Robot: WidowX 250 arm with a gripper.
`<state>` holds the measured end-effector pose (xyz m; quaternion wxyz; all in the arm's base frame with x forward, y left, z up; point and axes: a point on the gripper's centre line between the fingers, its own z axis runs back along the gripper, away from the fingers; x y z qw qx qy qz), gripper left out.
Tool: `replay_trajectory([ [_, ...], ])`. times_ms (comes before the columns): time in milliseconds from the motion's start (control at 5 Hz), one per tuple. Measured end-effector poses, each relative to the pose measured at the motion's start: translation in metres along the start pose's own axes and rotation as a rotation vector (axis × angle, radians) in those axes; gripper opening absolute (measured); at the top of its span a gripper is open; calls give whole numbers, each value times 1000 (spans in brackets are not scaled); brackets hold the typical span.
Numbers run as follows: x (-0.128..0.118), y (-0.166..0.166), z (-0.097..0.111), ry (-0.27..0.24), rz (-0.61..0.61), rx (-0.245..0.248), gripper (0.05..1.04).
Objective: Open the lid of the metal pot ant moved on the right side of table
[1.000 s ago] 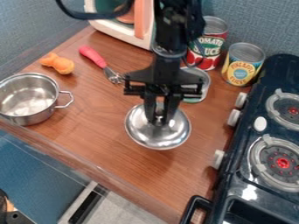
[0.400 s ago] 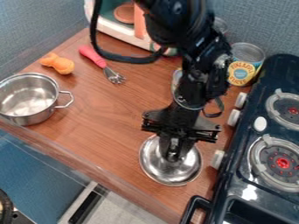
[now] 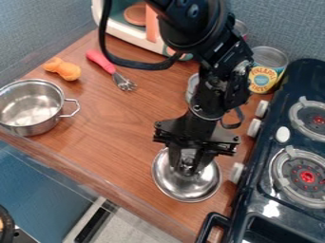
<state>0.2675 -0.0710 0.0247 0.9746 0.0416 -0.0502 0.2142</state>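
The metal lid (image 3: pixel 189 191) now lies on the table (image 3: pixel 120 142) just beside the front part of the stove (image 3: pixel 256 205); a second ago it was farther from the stove, nearer the middle of the table. Since the frame just before, the lid has hardly shifted, while the fingers of the gripper (image 3: pixel 187 166) have spread a little. They stand apart, released, on either side of the lid's knob.

The metal pot (image 3: pixel 39 124) has stayed well apart from the stove, across the table, uncovered, its shiny inner floor in view and its looped handle toward the stove. Farther back than the pot are a pink-handled whisk (image 3: pixel 103 63) and an orange toy (image 3: pixel 62 69). A can with a yellow label (image 3: pixel 262 78) stands upright near the stove's far part. Farthest back, away from the stove, a toy microwave (image 3: pixel 149 41) holds a round brownish disc (image 3: pixel 134 14).
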Motion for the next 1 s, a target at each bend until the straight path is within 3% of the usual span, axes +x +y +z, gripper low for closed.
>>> replay_trajectory([
  [200, 5, 6, 1, 5, 21, 4, 925],
  [400, 7, 11, 2, 20, 35, 21, 1003],
  [600, 17, 20, 21, -11, 70, -5, 1001],
  [800, 30, 30, 42, -50, 125, -69, 1001],
  [1000, 48, 52, 50, -70, 173, -129, 1001],
])
